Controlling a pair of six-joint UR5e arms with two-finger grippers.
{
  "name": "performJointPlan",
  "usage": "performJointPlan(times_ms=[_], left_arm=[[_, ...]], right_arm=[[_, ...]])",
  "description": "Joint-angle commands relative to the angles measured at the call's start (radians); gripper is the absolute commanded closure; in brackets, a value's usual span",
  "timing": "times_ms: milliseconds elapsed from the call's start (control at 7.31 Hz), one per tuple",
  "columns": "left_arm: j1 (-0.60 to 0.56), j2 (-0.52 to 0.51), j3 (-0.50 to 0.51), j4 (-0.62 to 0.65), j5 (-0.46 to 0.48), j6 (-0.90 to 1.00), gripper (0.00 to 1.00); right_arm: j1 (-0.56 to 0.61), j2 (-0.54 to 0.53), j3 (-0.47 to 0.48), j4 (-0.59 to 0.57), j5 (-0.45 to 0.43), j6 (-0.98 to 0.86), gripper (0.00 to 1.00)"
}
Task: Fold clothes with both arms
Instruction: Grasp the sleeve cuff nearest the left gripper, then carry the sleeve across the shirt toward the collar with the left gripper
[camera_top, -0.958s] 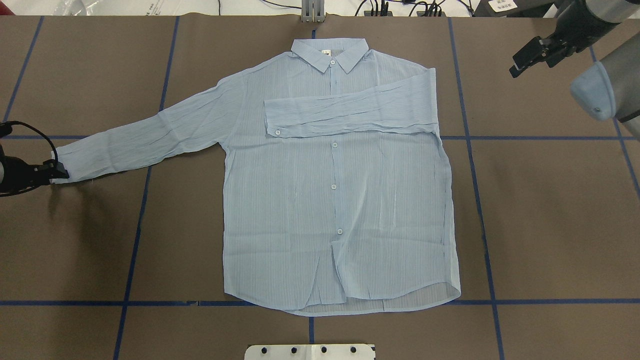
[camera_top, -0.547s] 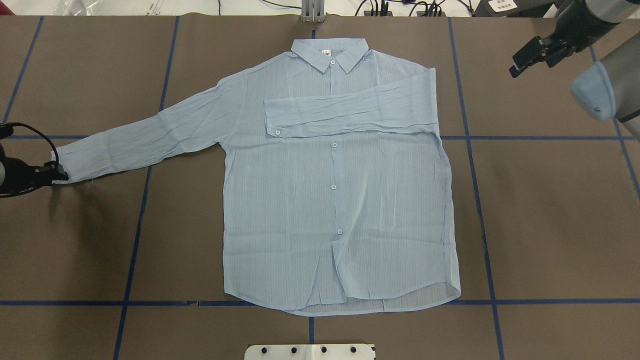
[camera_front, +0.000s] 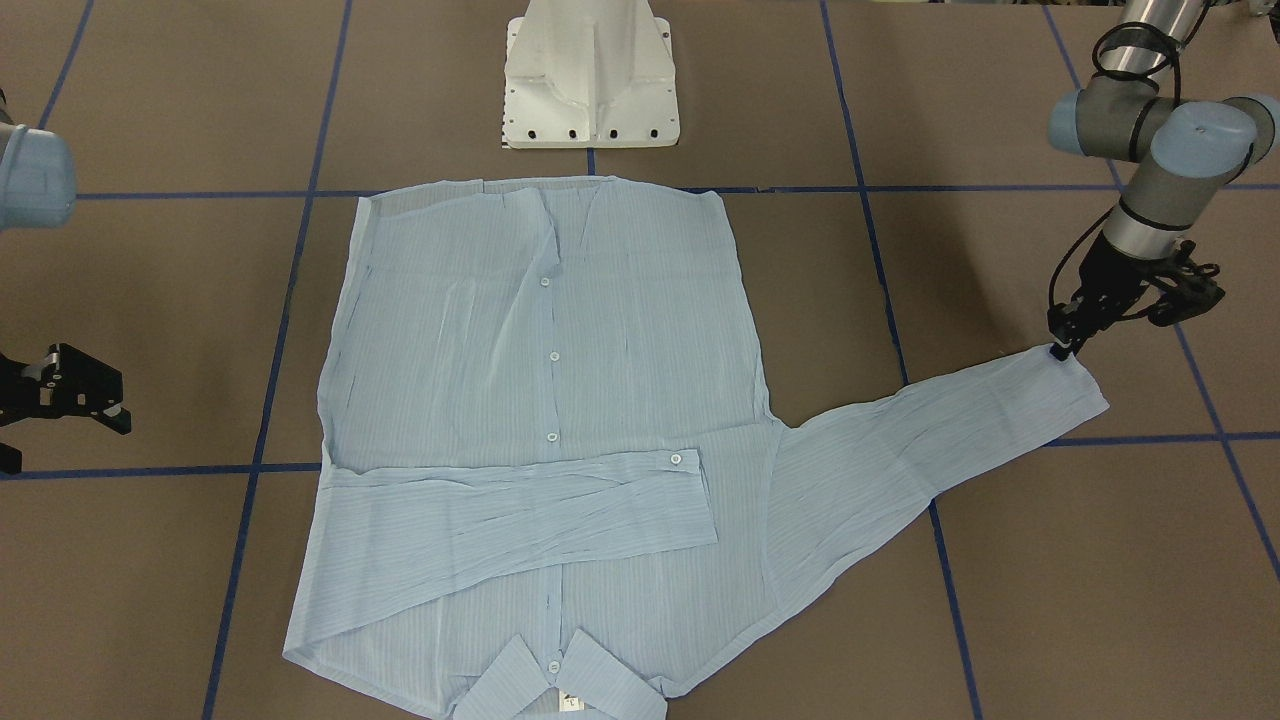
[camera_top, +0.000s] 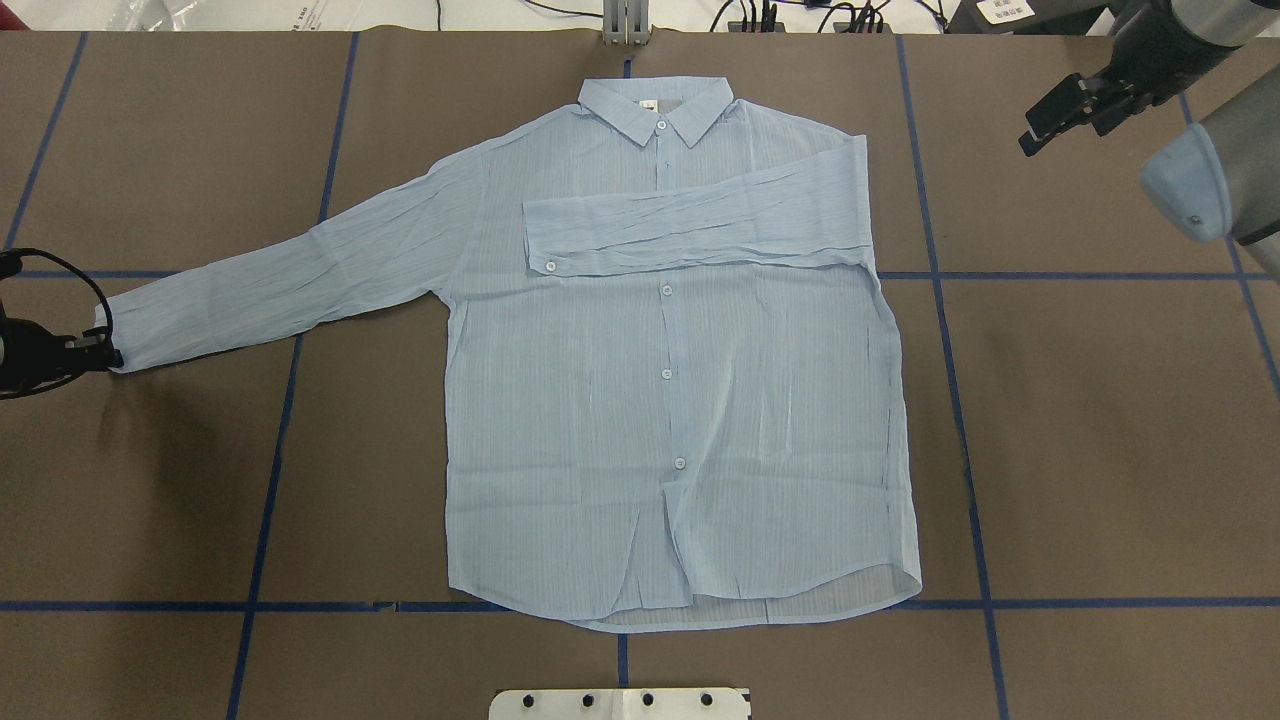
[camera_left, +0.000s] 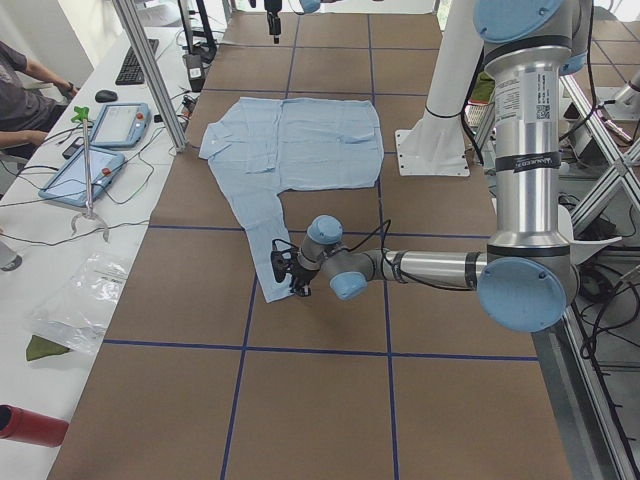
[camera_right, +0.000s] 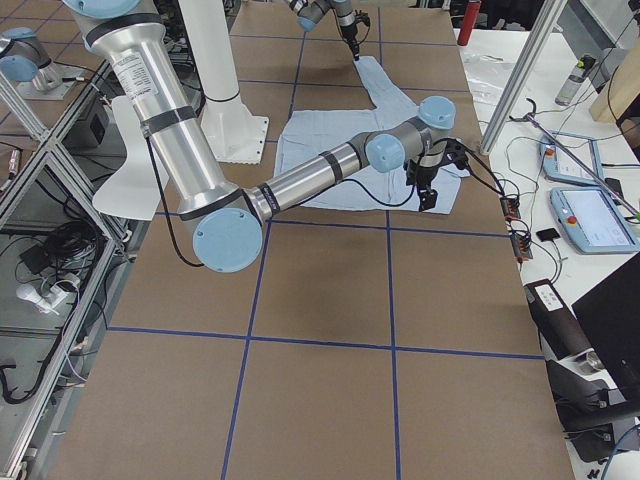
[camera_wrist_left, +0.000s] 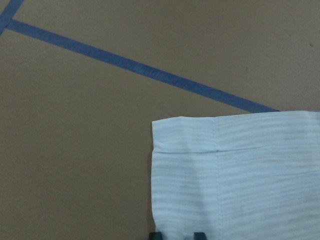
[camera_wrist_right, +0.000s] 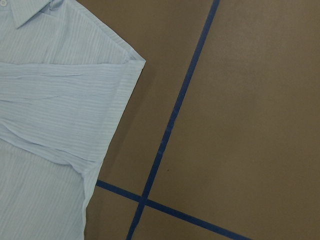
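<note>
The light blue shirt (camera_top: 670, 400) lies flat and face up on the brown table, collar (camera_top: 655, 105) at the far side. One sleeve (camera_top: 690, 230) is folded across the chest. The other sleeve (camera_top: 290, 275) stretches out flat toward the left edge of the overhead view. My left gripper (camera_top: 108, 356) is low at the table and closing on the near corner of that sleeve's cuff (camera_front: 1075, 385). In the left wrist view the cuff (camera_wrist_left: 235, 175) runs down to the fingertips (camera_wrist_left: 199, 235). My right gripper (camera_top: 1040, 125) hangs open and empty above the table, clear of the shirt's folded shoulder (camera_wrist_right: 125, 65).
Blue tape lines (camera_top: 960, 400) cross the brown table cover. The white robot pedestal (camera_front: 590, 80) stands behind the shirt's hem. A side bench with tablets (camera_left: 95, 150) and a seated person (camera_left: 20, 90) flanks the table's far side.
My left gripper has drawn slightly to the left with the cuff, and the sleeve and the upper part of the shirt have slid a little that way. The right gripper has barely moved.
</note>
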Motion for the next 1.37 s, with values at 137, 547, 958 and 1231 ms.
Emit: performJointPlan(times_ms=[137, 547, 958, 1231], left_arm=[[-0.004, 0.007, -0.057, 0.030, -0.004, 0.003, 1.00], [-0.004, -0.015, -0.320, 0.390, -0.007, 0.008, 1.00], [-0.004, -0.170, -0.366, 0.585, -0.009, 0.005, 1.00], [0.002, -0.354, -0.363, 0.758, -0.010, -0.008, 1.00]], right_arm=[[0.002, -0.003, 0.001, 0.000, 0.000, 0.000, 0.00], [0.009, -0.023, 0.009, -0.002, 0.003, -0.002, 0.00], [0.012, -0.069, 0.039, 0.000, 0.003, 0.000, 0.00], [0.018, -0.113, 0.109, -0.021, 0.005, 0.000, 0.00]])
